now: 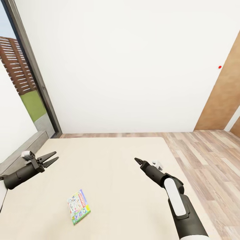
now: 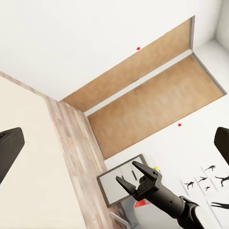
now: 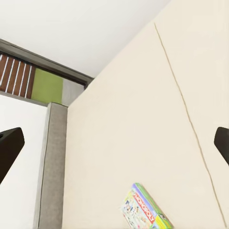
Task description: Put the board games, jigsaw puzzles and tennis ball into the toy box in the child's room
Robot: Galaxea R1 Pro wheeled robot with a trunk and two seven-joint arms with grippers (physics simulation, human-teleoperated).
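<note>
Over the cream bed [image 1: 110, 173] we are holding both arms out, neither one touching the cover. On the bed's near part one board game [image 1: 78, 207] is lying flat, a green-edged box with a colourful printed top, closer to our left side and well apart from both grippers. Our left gripper [image 1: 50, 159] is hovering near the bed's grey headboard [image 1: 23, 150] with its two fingers spread and nothing between them. Our right gripper [image 1: 138, 161] is hanging above the middle of the bed; from the head view its tips are looking close together, while the left wrist view is showing its fingers parted and empty. We are also seeing the board game in the right wrist view [image 3: 144, 210], flat on the cover. Beyond the bed are running a wood floor [image 1: 206, 156], a white wall [image 1: 126, 60] and a dark-framed window [image 1: 30, 60].
</note>
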